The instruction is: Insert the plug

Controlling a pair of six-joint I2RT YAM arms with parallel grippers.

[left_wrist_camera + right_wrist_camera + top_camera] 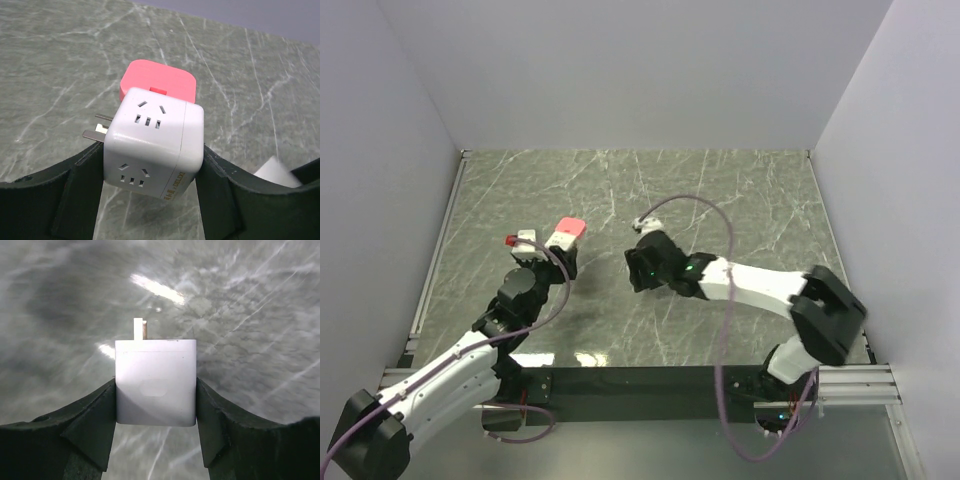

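**Two grippers, each clamped on one half of a plug-and-socket pair**

The left gripper (150,172) pinches a socket cube (155,135) between its two dark, matte fingers (75,200), one pressed flat against each side. The cube is glossy white plastic with rounded edges and corners. Its two visible faces each carry a set of slotted outlets. On the face turned away from the wrist sits a smooth pink cap (160,80), also a rounded square. Two flat metal blades (97,125) jut from the cube's side above the left finger. Small gold lettering runs along one lower edge, too fine to read.

The right gripper (156,405) is closed on the plug (155,380), a plain white block with flat sides and softly rounded lower corners. Its fingers (95,425) touch the block's left and right walls. A pale prong (140,329) stands out of the end farthest from the wrist. The surface beyond it is blurred.

Both arms work over a table (720,190) of grey-green stone veined in white, with a polished sheen. The left arm reaches forward from its base, lying low. The right arm is folded at the elbow, with its forearm stretched across toward the left gripper. A purple cable (725,320) loops over it. The two grippers face each other, apart.
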